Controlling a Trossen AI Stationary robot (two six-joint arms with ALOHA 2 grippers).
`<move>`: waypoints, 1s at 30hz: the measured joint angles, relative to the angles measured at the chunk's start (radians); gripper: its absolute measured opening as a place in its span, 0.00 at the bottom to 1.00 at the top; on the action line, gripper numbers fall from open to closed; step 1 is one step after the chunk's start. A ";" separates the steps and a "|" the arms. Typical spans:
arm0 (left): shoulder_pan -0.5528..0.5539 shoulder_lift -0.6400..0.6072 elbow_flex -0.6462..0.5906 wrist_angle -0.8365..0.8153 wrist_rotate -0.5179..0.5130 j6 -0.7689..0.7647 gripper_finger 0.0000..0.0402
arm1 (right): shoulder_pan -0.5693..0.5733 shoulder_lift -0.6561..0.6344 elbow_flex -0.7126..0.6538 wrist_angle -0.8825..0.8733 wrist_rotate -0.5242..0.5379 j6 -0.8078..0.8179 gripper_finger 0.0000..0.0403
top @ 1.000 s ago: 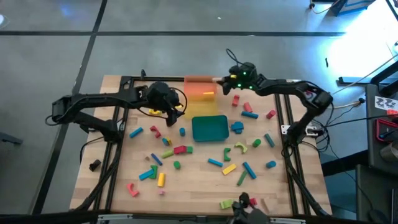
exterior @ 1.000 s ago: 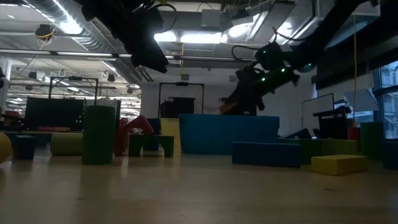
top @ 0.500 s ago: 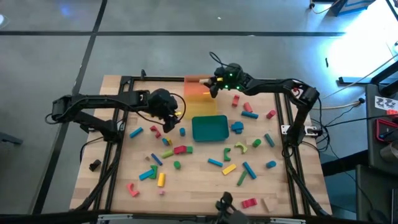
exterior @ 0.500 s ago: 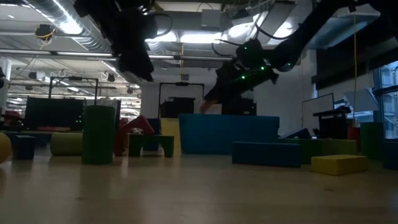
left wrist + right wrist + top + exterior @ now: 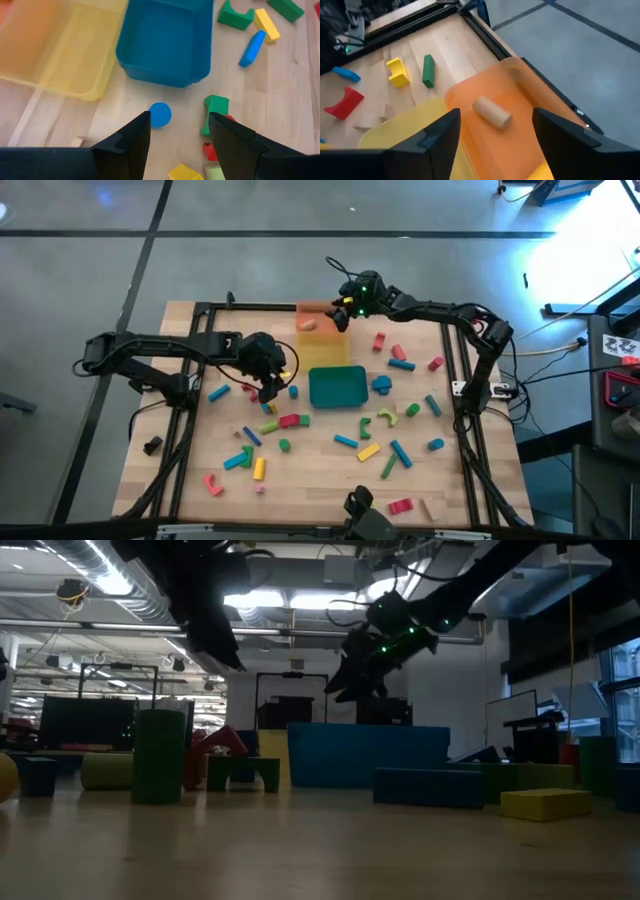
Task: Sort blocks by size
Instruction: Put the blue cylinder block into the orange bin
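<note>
Two robot arms work over a wooden table (image 5: 320, 485) scattered with small coloured blocks and three trays.

From the left, the left gripper (image 5: 179, 131) hangs with its fingers spread and empty above a blue cylinder block (image 5: 160, 114), just beside the teal tray (image 5: 337, 386) in the table's middle; a green arch block (image 5: 214, 111) lies near that cylinder. Most of the blocks (image 5: 300, 442) lie loose across the near half of the table, on both sides of the teal tray. Toward the far edge, the yellow tray (image 5: 60, 47) sits touching the orange tray (image 5: 512, 125). The right gripper (image 5: 496, 131) hovers over the orange tray with its fingers apart, holding nothing. A tan cylinder block (image 5: 491, 112) lies on its side in that tray.
</note>
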 joint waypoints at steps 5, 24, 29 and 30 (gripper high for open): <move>-0.033 0.044 0.000 0.006 -0.026 0.045 0.46 | 0.000 0.000 0.126 -0.211 0.000 -0.080 0.59; -0.046 0.243 -0.001 0.074 -0.057 0.153 0.46 | 0.001 -0.001 0.390 -0.759 0.000 -0.194 0.55; -0.045 0.266 -0.001 0.094 -0.064 0.172 0.46 | 0.001 -0.001 0.389 -0.770 0.001 -0.212 0.55; -0.045 0.272 -0.001 0.099 -0.066 0.175 0.46 | 0.001 -0.001 0.389 -0.772 0.001 -0.212 0.55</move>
